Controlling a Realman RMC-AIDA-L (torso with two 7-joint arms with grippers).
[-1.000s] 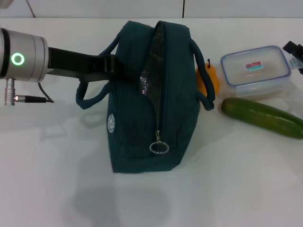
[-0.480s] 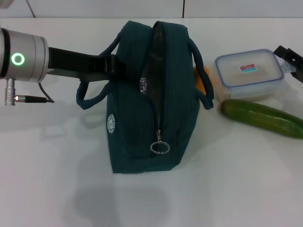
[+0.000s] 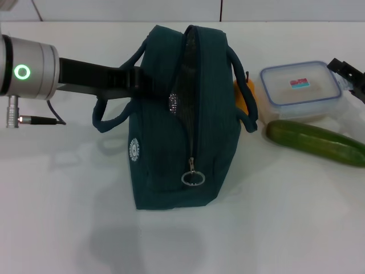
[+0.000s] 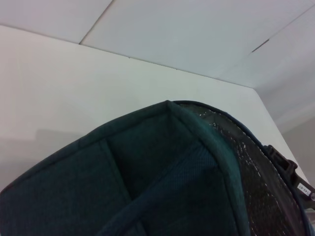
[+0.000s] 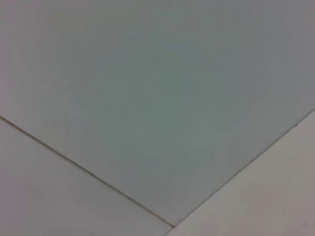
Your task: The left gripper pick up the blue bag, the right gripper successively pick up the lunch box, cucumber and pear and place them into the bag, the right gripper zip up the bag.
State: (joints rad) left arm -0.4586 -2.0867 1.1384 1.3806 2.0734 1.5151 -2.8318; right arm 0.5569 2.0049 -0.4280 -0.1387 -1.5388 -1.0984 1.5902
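White table (image 3: pixel 274 228) carries everything. Largest item: the blue bag (image 3: pixel 165 137), a dark teal fabric tote with silver foil lining, stands upright at centre, its zip open along the top and down the near end, the metal ring zipper pull (image 3: pixel 193 178) hanging low. Your left gripper (image 3: pixel 137 77), the black claw on the arm with the green ring light, reaches in from the left and is closed on the blue bag's upper edge by the handle; the left wrist view shows teal fabric and foil close up, which fits that hold

Next down: the cucumber (image 3: pixel 316 142), long and dark green, lies on the table to the right of the bag, just in front of the lunch box (image 3: pixel 300 90), the small clear plastic container with blue-rimmed lid and red-and-teal label. The pear (image 3: pixel 246 96), orange-yellow, is mostly hidden between the bag and the lunch box

Your right gripper (image 3: pixel 349 74), black claw at the far right edge, sits against the lunch box's right end; whether its fingers are closed I cannot tell. The right wrist view shows only plain surface

Judged step: taking the lunch box. Advice: hold it level by the short sides and lift clear of the cucumber before you travel. Keep the left hold steady so the mouth stays wide; the opening looks narrow, so enter with the box's short edge first
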